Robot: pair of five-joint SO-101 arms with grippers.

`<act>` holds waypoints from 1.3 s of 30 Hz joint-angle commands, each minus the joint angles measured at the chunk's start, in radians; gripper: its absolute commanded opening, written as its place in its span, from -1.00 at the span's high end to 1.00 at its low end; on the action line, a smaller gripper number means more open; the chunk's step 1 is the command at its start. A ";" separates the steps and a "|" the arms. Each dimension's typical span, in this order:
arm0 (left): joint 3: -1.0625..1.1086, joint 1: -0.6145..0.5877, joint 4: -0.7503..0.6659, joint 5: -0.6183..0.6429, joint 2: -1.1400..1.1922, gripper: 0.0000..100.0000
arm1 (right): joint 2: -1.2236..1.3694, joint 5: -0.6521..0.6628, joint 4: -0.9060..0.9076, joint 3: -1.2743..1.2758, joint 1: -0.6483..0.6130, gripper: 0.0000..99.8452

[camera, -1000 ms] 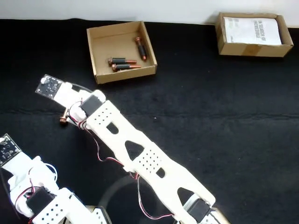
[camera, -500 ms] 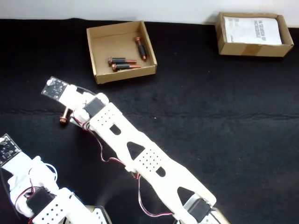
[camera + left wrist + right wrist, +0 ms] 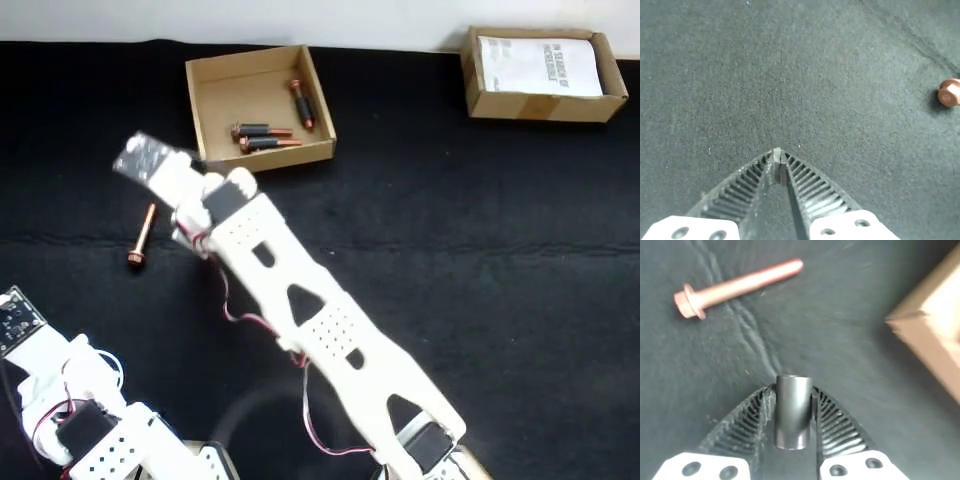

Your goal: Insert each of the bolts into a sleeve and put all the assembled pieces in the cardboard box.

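A copper bolt point(image 3: 141, 235) lies loose on the black mat, left of the long white right arm point(image 3: 300, 300). In the right wrist view my right gripper point(image 3: 792, 390) is shut on a black sleeve point(image 3: 793, 410), held above the mat with the bolt point(image 3: 737, 287) lying a short way ahead and a corner of the cardboard box point(image 3: 935, 325) to one side. The cardboard box point(image 3: 215, 100) at the back holds three assembled pieces point(image 3: 262, 137). My left gripper point(image 3: 778, 152) is shut on nothing, low over bare mat, with the bolt head point(image 3: 950, 93) off at the frame's edge.
A second cardboard box point(image 3: 480, 85) holding a white printed sheet stands at the back right. The left arm point(image 3: 80, 410) sits at the front left corner. Wide black mat lies open to the right of the right arm.
The right arm has swung away from the bolt toward the cardboard box, uncovering the whole bolt on the mat. The left arm has stayed still.
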 commanded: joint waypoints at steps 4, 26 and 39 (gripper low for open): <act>0.001 0.012 0.091 -0.006 -0.022 0.94 | -0.320 -0.011 0.177 -0.114 0.114 0.98; -0.891 0.021 0.262 -0.002 0.671 0.94 | -1.148 -0.011 0.177 0.228 0.662 0.98; -1.368 0.165 0.290 0.172 1.481 0.94 | -1.945 -0.008 0.171 1.147 0.737 0.98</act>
